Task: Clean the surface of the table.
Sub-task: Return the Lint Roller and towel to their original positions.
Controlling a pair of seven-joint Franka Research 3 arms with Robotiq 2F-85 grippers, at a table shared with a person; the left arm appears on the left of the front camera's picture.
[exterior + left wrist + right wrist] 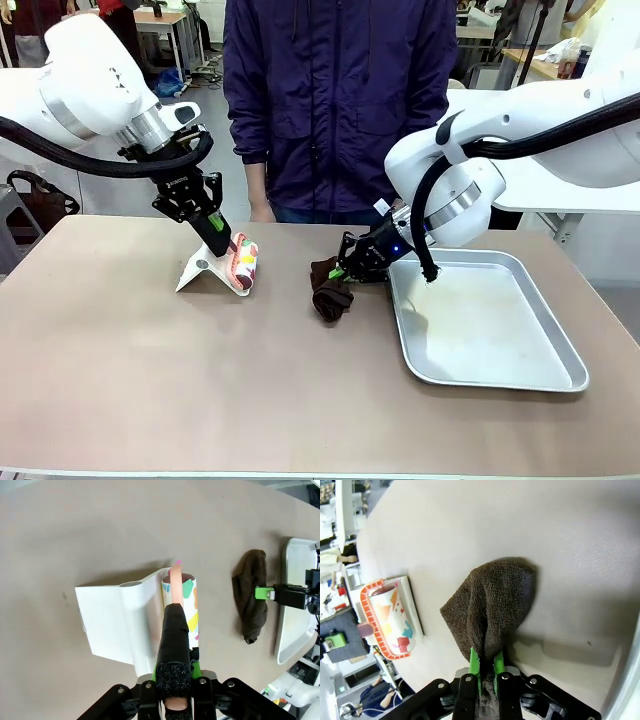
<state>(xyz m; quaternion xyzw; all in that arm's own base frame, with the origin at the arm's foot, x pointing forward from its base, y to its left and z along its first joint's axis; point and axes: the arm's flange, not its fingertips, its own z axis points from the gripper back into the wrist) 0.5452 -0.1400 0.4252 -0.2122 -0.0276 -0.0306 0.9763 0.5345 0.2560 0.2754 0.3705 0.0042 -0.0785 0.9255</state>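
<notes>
My left arm angles down from the upper left, its left gripper (pixel 214 232) clamped on the pink handle of a lint roller with a multicoloured patterned drum (pixel 243 262). The drum lies on a white folded plastic stand on the large matte brownish-tan table (pixel 150 370) (in my left wrist view the handle runs straight up between the fingers, so the jaws are closed on it). My right arm curls in from the right, elbow high, and the right gripper (pixel 343 271) points low toward the middle, its green pads pinched together on a bunched dark brown terry cloth (pixel 330 288). The cloth hangs from the jaws and its lower part rests on the tabletop. Just right of it sits a shiny rectangular metal tray (pixel 497 377), touching the table, its far left corner close to the cloth. A person in a dark blue zip jacket (pixel 340 100) stands at the far edge, between the two arms. Behind are other tables and clutter. The table surface lies directly under both sets of jaws.
</notes>
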